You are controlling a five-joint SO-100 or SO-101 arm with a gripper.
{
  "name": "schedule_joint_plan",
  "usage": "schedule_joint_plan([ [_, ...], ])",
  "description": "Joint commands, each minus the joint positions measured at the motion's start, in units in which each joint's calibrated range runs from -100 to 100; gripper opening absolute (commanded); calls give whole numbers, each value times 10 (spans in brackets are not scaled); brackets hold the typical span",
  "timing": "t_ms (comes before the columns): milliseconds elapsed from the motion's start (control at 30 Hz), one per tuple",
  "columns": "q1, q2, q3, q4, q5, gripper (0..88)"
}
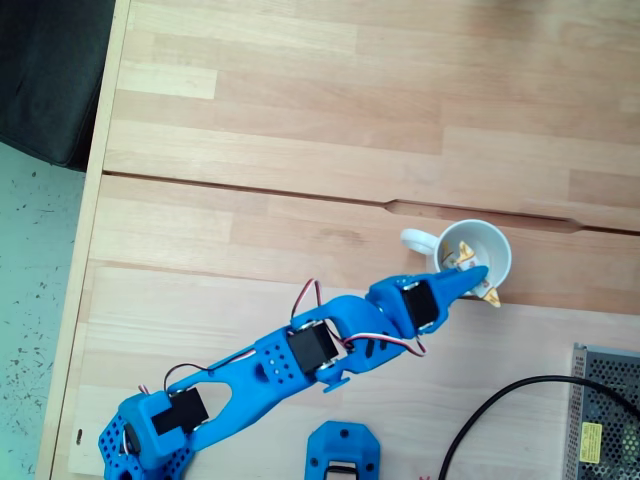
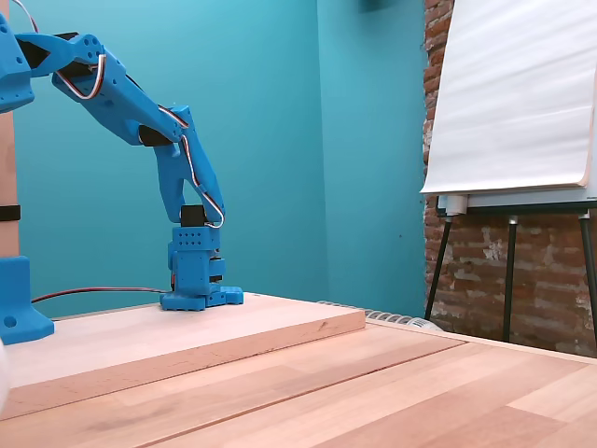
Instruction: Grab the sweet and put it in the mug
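Observation:
In a fixed view from above, the white mug (image 1: 492, 245) stands on the wooden table with its loop handle (image 1: 417, 240) pointing left. A small cream and yellow sweet (image 1: 459, 256) is held above it. My blue gripper (image 1: 480, 282) reaches over the mug's near rim, with one pointed finger (image 1: 468, 277) above the opening. A small yellow-orange wrapper end shows just outside the rim by the fingertip; it is part of the sweet I hold. How the jaws stand is not visible. In a fixed view from the side, the arm (image 2: 173, 159) rises from its base and leans out past the left edge.
A black cable (image 1: 500, 405) and a metal mesh box (image 1: 605, 415) lie at the lower right of the view from above. A blue printed part (image 1: 342, 450) sits near the arm's base. The table's left edge (image 1: 95, 230) drops to the floor. An easel (image 2: 513, 187) stands beyond the table.

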Motion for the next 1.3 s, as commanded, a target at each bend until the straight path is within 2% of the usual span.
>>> schedule_joint_plan([
  [0,-5,-6,-14,-5,-15,45],
  [233,-5,8,-8,-9,-58,45],
  [800,-6,6,-9,-15,-58,55],
  [1267,-52,19,64,-14,-62,56],
])
